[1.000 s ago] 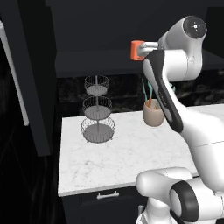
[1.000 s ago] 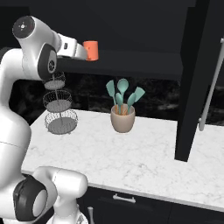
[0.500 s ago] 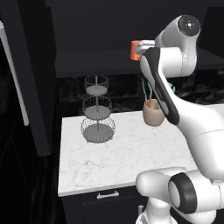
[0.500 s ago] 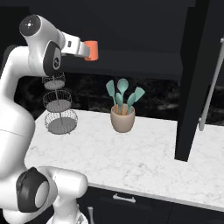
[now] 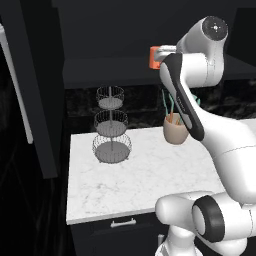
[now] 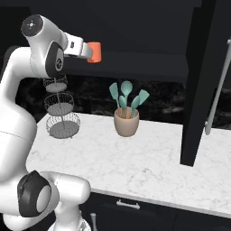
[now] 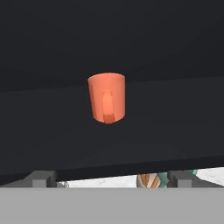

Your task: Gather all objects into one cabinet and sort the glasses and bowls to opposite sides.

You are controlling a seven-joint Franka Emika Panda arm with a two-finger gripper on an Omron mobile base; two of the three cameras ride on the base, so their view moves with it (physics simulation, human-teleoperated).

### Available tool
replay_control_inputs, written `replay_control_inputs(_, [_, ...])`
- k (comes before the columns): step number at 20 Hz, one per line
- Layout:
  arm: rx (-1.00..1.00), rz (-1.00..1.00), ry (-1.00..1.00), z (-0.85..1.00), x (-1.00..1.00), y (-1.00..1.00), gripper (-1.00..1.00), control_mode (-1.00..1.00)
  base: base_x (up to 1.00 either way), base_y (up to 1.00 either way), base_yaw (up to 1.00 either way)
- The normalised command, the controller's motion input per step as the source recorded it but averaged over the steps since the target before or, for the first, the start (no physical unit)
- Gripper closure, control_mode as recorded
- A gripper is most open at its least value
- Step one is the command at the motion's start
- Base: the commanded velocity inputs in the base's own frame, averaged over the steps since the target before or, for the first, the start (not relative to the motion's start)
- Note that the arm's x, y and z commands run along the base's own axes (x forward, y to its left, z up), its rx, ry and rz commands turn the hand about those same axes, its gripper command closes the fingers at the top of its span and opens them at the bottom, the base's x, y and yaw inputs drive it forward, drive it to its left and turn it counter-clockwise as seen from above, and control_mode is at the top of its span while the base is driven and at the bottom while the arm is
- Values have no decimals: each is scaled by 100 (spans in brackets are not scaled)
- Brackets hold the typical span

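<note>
Gripper (image 7: 112, 179): you had its jaws spread wide, grasping nothing, well apart from the mug.
Wire basket stand (image 5: 111, 131): it stood at the left of the white counter (image 5: 145, 175).
Red mug (image 7: 106, 98): it sat upright on the black cabinet (image 7: 131, 52) shelf, handle toward you.
Utensil pot (image 6: 126, 122): it stood right of the stand.
</note>
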Motion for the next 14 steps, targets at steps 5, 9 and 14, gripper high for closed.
replay_control_inputs(5, [0,0,0,0,1,0,-100,-100,0,0,0])
replay_control_inputs(9, [0,0,0,0,13,0,-100,-100,0,0,0])
replay_control_inputs(14, [0,0,0,0,41,0,-100,-100,0,0,0])
